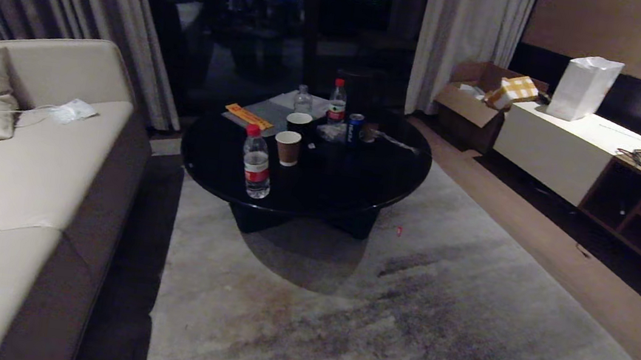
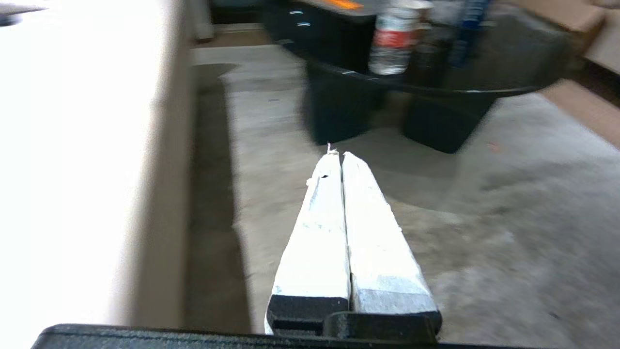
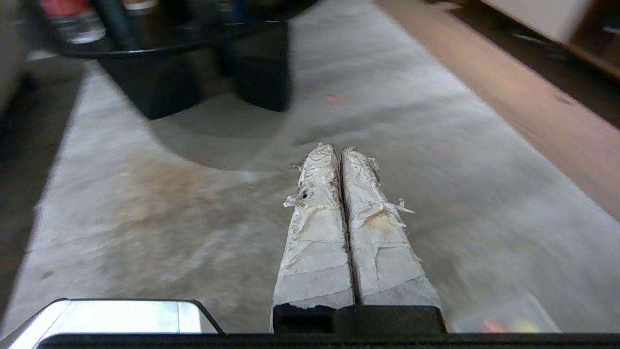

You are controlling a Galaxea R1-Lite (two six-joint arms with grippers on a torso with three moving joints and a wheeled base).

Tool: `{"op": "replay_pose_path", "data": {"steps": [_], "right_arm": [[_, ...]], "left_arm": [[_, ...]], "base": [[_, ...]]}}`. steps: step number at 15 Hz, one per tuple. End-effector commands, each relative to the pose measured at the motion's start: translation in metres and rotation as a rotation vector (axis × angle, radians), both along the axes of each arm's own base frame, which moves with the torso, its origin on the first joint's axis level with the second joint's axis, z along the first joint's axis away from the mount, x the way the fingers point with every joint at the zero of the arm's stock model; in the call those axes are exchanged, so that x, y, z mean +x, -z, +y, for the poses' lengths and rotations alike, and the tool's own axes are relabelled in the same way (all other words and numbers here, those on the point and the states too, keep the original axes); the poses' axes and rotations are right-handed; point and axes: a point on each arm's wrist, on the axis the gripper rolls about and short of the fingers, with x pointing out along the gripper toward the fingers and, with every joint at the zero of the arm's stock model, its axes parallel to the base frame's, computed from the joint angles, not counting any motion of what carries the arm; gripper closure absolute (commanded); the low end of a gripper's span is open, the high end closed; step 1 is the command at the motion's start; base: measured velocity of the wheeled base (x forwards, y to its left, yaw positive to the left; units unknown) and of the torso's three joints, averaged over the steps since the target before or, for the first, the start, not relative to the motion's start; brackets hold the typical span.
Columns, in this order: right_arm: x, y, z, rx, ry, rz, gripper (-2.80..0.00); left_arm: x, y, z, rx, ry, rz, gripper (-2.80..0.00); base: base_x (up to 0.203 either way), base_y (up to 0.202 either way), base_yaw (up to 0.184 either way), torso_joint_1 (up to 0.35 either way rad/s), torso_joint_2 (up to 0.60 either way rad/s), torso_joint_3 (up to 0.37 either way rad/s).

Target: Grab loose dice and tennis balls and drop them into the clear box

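Over the grey carpet [image 1: 342, 305], both hands hang low, neither visible from the head camera; left hand [image 2: 337, 154] clenched, taped fingers [image 2: 317, 228] pressed together, empty, pointing toward the round black bench [image 1: 321, 174] with the beige sofa [image 1: 18, 198] alongside; right hand [image 3: 338, 149] clenched likewise, empty, over the carpet. On the bench: two red-capped water bottles [image 1: 256, 163], a clear bottle [image 1: 303, 100], two paper cups [image 1: 288, 148], a blue can [image 1: 355, 128]. A small red speck [image 1: 398, 230] lies on the carpet near the bench base. Dice and tennis balls: none discernible; at the right wrist view's lower edge a blurred clear shape [image 3: 503, 317] shows coloured patches, possibly the clear box, cannot tell.
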Motion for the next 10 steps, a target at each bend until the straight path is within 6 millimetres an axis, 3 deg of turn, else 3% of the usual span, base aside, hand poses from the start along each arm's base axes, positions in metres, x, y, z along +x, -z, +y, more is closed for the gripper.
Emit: {"op": "replay_pose_path", "data": {"steps": [1, 10], "right_arm": [[0.0001, 0.0000, 0.0000, 0.000, -0.001, 0.002, 0.00], [0.0001, 0.0000, 0.0000, 0.000, -0.001, 0.002, 0.00]], "left_arm": [[0.0002, 0.0003, 0.0000, -0.001, -0.001, 0.003, 0.00], [0.0002, 0.0003, 0.0000, -0.004, -0.002, 0.002, 0.00]], "base": [[-0.006, -0.006, 0.164, 0.002, 0.00, 0.000], [0.000, -0.008, 0.149, 0.001, 0.00, 0.001]]}}
